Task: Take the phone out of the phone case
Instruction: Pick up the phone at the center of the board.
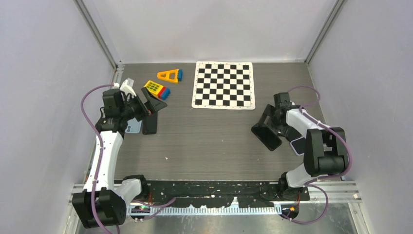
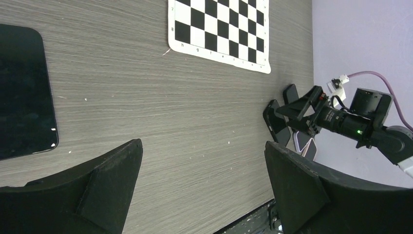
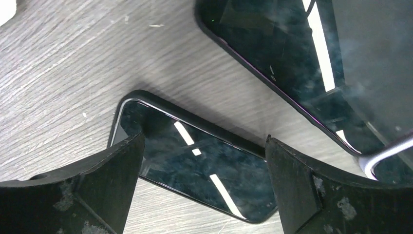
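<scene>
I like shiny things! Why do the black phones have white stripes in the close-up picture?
Right wrist view: the stripes are lights mirrored in the glossy screens of the nearer phone and the farther phone. Left wrist view: the dark phone shows only tiny glints. Top view: even light, soft shadows.

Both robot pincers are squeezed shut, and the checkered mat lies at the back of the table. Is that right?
Not quite. Both pincers are open: the wrist views show the left pincer and the right pincer with jaws spread wide. The checkered mat does lie at the back of the table.
</scene>
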Available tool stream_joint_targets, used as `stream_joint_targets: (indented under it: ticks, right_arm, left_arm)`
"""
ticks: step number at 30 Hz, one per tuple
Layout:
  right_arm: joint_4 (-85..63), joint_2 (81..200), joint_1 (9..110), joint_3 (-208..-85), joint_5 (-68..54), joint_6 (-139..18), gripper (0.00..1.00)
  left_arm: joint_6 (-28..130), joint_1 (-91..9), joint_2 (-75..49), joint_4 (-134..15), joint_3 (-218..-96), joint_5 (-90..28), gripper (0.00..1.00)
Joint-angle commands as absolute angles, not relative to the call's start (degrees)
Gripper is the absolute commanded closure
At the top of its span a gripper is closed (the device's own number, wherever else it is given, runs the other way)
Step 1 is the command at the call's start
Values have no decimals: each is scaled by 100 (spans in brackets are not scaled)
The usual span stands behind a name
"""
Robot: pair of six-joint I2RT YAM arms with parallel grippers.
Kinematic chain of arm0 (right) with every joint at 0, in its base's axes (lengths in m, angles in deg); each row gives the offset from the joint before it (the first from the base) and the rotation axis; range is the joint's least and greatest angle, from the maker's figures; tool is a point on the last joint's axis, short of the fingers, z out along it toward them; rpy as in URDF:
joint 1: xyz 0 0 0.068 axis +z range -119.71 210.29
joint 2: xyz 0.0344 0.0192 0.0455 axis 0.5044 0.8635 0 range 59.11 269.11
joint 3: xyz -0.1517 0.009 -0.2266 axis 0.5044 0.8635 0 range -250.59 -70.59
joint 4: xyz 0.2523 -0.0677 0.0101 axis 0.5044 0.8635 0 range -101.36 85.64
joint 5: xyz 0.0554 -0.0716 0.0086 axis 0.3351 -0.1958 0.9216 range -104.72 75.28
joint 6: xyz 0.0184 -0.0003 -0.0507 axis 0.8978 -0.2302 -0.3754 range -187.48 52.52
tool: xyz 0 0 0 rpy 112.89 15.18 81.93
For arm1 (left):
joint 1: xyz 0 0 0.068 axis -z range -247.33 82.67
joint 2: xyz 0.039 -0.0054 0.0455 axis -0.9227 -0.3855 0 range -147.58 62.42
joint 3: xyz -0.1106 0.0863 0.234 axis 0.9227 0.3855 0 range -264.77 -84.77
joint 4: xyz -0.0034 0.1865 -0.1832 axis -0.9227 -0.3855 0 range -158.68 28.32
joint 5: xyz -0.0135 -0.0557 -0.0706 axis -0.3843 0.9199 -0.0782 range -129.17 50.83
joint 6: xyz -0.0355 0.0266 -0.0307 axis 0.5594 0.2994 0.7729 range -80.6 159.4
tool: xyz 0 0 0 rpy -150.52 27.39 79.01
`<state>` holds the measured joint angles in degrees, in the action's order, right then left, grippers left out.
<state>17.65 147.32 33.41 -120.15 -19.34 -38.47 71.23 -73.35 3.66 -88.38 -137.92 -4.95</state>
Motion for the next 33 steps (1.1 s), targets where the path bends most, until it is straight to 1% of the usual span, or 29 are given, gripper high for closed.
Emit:
stream_joint_targets:
  ticks: [1,4,6,9,12,16,23,26,30,33]
  right_arm:
    - [1955,14193,3168,-11843,-2062,-3249,0]
    - [1873,13817,3161,-11499,-1239,-2837,0]
    - [1829,13493,3161,-11222,-999,-2586,0]
    - [1936,13030,3178,-10927,-909,-2295,0]
    - [2295,12916,3354,-10875,-974,-2053,0]
    - [2293,12863,4000,-10739,-1530,-1889,0]
    - [2558,13371,4731,-11301,-2466,-2249,1]
    - [2658,13153,4791,-11589,-2687,-2411,1]
    - [2596,12831,4718,-11717,-3412,-2707,0]
    - [2377,12842,4406,-11630,-3380,-2875,0]
  left_arm:
    - [6980,-7314,380,-8857,-14027,-560,0]
    - [6914,-7315,392,-8962,-14065,-662,0]
    - [6902,-7322,396,-8984,-14076,-691,0]
    - [6906,-7322,388,-8993,-14075,-702,0]
    - [6930,-7330,385,-8998,-14065,-701,0]
    - [6968,-7347,374,-8989,-14042,-685,0]
    - [6971,-7357,406,-8823,-14041,-322,1]
    - [6957,-7350,410,-8888,-14041,-434,1]
    - [6929,-7357,404,-8969,-14041,-572,1]
    - [6920,-7357,412,-8989,-14040,-593,1]
